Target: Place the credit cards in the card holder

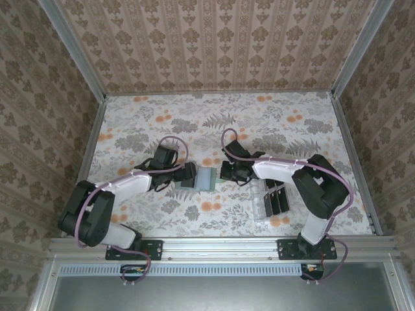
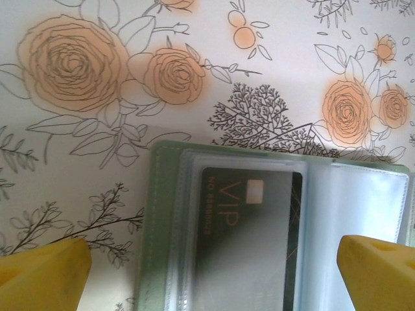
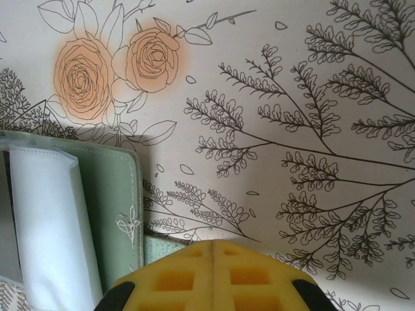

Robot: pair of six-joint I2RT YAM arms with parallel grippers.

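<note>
Nearest the arm bases, at about 4 o'clock from the middle of the table (image 1: 194,116), stands one clear rack (image 1: 268,202). It holds what look like about five black cards (image 1: 277,197), though they are too small to count for certain; these are probably the supply waiting to be moved. Beyond it, near the centre, lies the one wallet (image 1: 207,179), spread open and flat, likely so its clear sleeves face up for loading. One black card (image 2: 253,227) marked VIP already sits in a sleeve (image 2: 363,214) of the wallet's left half. The left gripper (image 1: 190,176) is at the wallet's 9 o'clock, jaws spread as wide as they go and holding nothing; they straddle the left half, probably ready to steady it. The right gripper (image 3: 214,256) is at the wallet's 3 o'clock, just off its green edge, fingers pressed together with nothing visible between them. Past both, toward 12 o'clock, is flowered tabletop.
</note>
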